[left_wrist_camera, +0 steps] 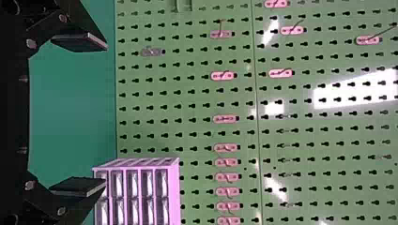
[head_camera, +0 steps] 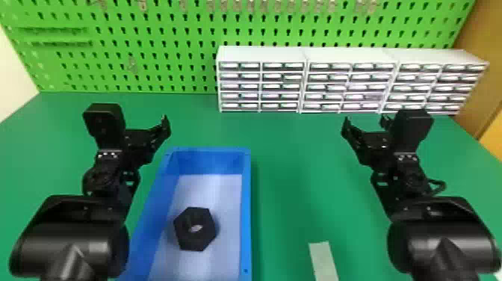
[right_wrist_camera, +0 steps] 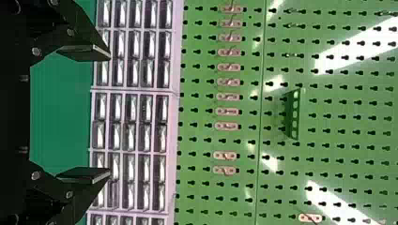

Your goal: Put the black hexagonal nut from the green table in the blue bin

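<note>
While the left claw point(head_camera: 145, 124) hangs over the worktop point(head_camera: 291, 157), fingers wide apart and empty, the right claw point(head_camera: 366, 122) matches it, also empty. Blue bin point(head_camera: 245, 209) sits between the arms, nearer the left, black nut point(head_camera: 204, 239) on its floor. Pale strip point(head_camera: 323, 258) right of bin, drawers point(head_camera: 261, 56) behind, by the pegboard point(head_camera: 160, 46)

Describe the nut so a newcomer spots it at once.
On the green table, find the long blue bin near the robot's left arm. On its pale floor lies the nut. It's black and six-sided with a round hole through the middle, the only thing in the bin.
</note>
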You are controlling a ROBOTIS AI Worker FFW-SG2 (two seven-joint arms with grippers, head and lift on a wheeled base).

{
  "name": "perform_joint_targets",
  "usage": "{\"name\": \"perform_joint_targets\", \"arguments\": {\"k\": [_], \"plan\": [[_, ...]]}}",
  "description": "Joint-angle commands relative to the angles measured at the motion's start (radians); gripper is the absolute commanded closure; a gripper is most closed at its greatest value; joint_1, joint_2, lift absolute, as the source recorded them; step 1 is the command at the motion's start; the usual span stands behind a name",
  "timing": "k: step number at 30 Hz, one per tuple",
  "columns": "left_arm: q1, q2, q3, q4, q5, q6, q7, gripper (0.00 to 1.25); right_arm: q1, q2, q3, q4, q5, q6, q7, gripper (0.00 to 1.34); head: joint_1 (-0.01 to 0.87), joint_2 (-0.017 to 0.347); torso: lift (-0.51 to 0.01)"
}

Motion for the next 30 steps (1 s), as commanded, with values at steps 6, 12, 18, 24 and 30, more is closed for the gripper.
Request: {"name": "perform_joint_targets", "arguments": {"k": [6,12,18,24,30], "plan": [[0.0,0.001,0.001,0.0,-0.003,0.0,0.0,0.25,-0.001,-0.002,0.002,0.0,0.0,0.002,0.0,0.4,0.686,0.051,-0.096],[0.0,0.0,0.001,0.0,-0.003,0.0,0.0,0.25,-0.001,-0.002,0.003,0.0,0.0,0.005,0.0,0.4,0.686,0.051,-0.096],[-0.001,0.001,-0.001,0.0,-0.005,0.0,0.0,0.25,-0.003,-0.002,0.005,0.0,0.0,0.006,0.0,0.4,0.686,0.051,-0.096],[0.0,0.001,0.001,0.0,-0.005,0.0,0.0,0.25,0.0,-0.002,0.003,0.0,0.0,0.006,0.0,0.4,0.686,0.051,-0.096],[0.0,0.001,-0.001,0.0,-0.005,0.0,0.0,0.25,0.0,-0.002,0.002,0.0,-0.002,0.006,0.0,0.4,0.686,0.051,-0.096]]}}
